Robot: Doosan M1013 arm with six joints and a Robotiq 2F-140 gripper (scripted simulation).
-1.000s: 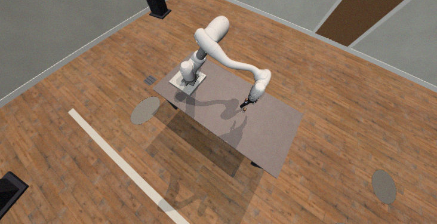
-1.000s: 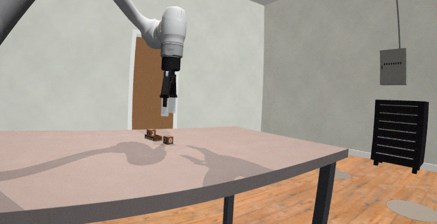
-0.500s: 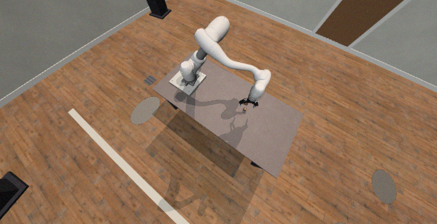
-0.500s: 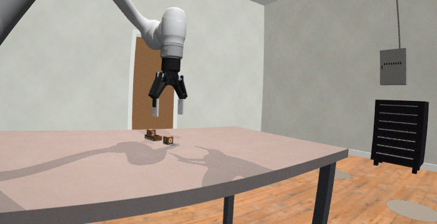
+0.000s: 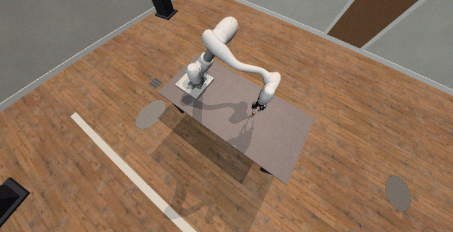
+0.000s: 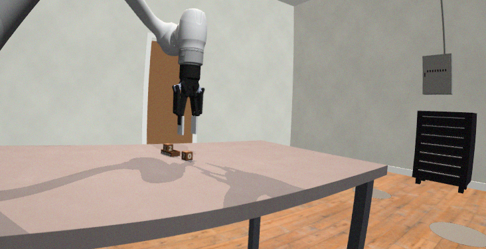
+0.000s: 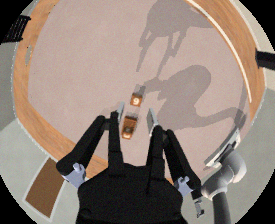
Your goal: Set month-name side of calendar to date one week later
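Observation:
A wooden cube showing "2" (image 6: 168, 147) sits in the small calendar tray (image 6: 170, 153) on the table. A second wooden cube showing "0" (image 6: 186, 155) rests on the table top just right of the tray, outside it. My gripper (image 6: 186, 129) hangs well above both cubes, pointing straight down, with its fingers partly closed, a narrow gap between them and nothing in it. In the wrist view the two cubes (image 7: 132, 115) show far below between the fingertips. In the overhead view the gripper (image 5: 258, 106) is over the table's middle, and the cubes (image 5: 253, 112) are a small orange speck.
The robot base (image 5: 195, 83) stands on a plate at the table's far corner. The arm's shadow lies across the table. A black cabinet (image 6: 443, 149) stands off to the right on the floor, away from the table.

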